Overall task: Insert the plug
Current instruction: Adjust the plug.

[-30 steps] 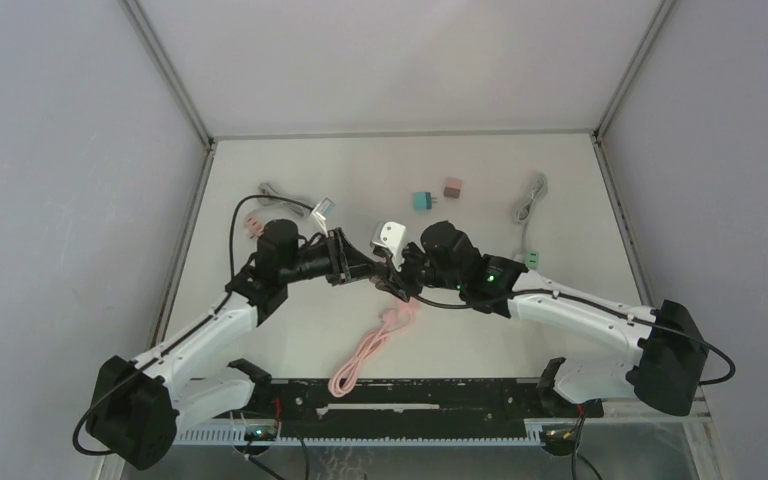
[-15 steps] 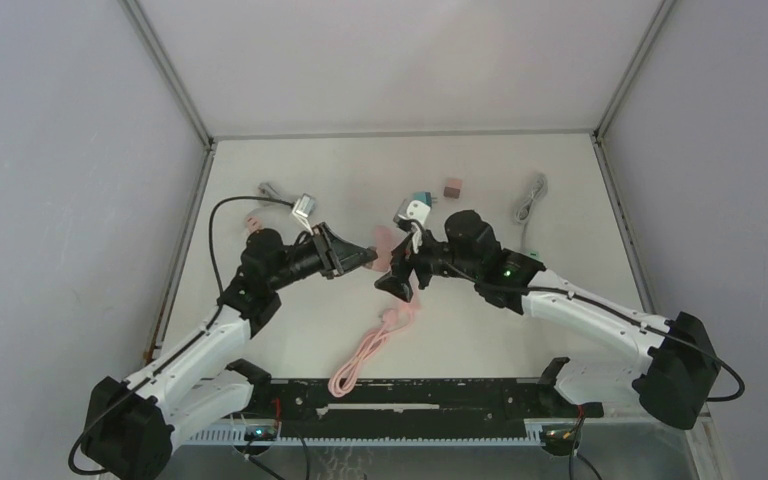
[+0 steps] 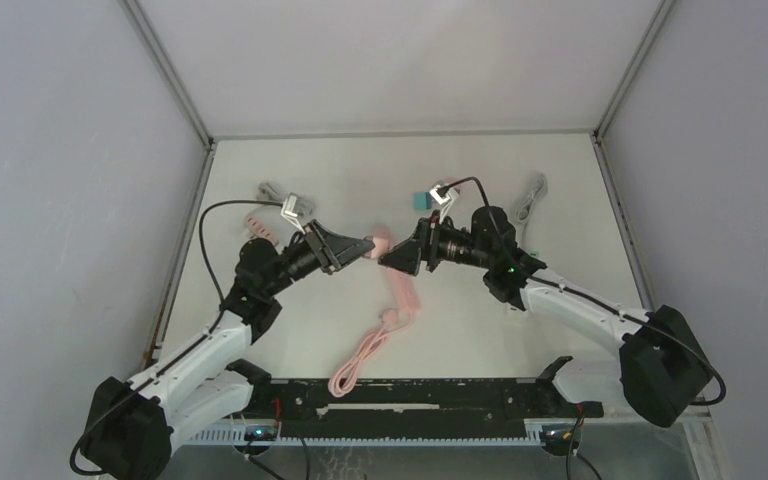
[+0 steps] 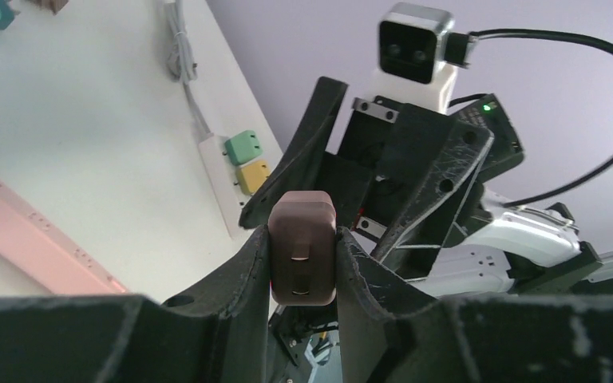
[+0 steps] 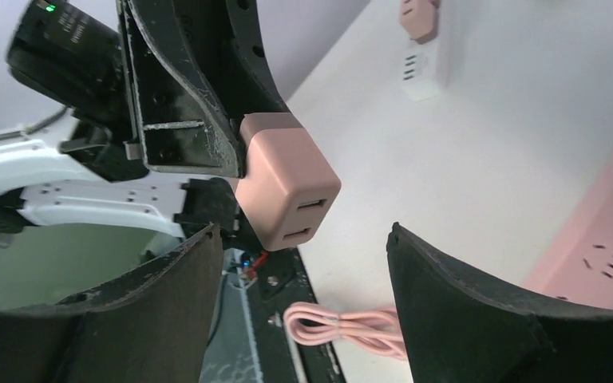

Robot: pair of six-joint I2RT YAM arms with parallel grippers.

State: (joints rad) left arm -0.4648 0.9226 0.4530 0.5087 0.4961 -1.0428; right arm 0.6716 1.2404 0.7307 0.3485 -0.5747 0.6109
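Plug (image 5: 287, 187), pink and cube-shaped, is pinched by the left hand (image 3: 363, 247), raised off the surface (image 3: 360, 170), just in front of the spread, empty right hand (image 3: 388, 260).

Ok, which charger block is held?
The pink block, clamped in the left gripper; the teal block lies on the table.

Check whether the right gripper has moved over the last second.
Yes. The right gripper has shifted up the overhead view, closer to the teal adapter lying on the table.
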